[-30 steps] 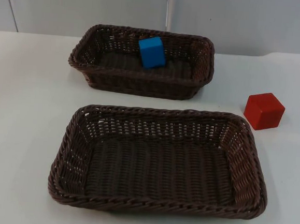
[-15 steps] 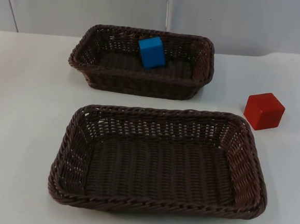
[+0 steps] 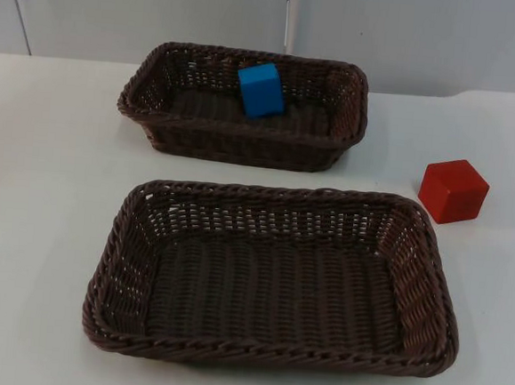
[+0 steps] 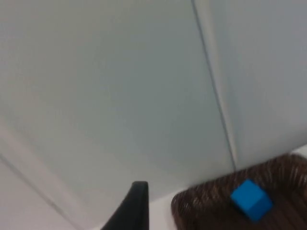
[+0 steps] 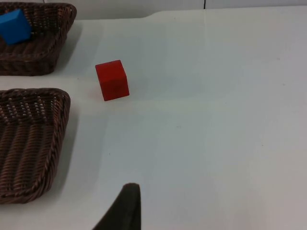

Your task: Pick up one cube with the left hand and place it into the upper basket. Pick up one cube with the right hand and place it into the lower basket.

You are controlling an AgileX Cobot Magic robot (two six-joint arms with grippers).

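A blue cube [image 3: 261,89] lies tilted inside the upper wicker basket [image 3: 156,122], near its back wall. The lower basket [image 3: 428,286] holds nothing. A red cube [image 3: 453,190] stands on the white table to the right of the lower basket's far corner. My left gripper [image 4: 137,203] is held high and back, facing the partition wall, with the blue cube [image 4: 251,199] and the upper basket [image 4: 201,211] ahead of it. Over the table's right side, my right gripper [image 5: 125,206] hangs well short of the red cube [image 5: 112,80], touching nothing.
The grey partition wall [image 3: 386,33] closes the table's far side just behind the upper basket. Bare white table [image 5: 216,120] stretches to the right of the red cube and the baskets, and also along the left side [image 3: 35,184].
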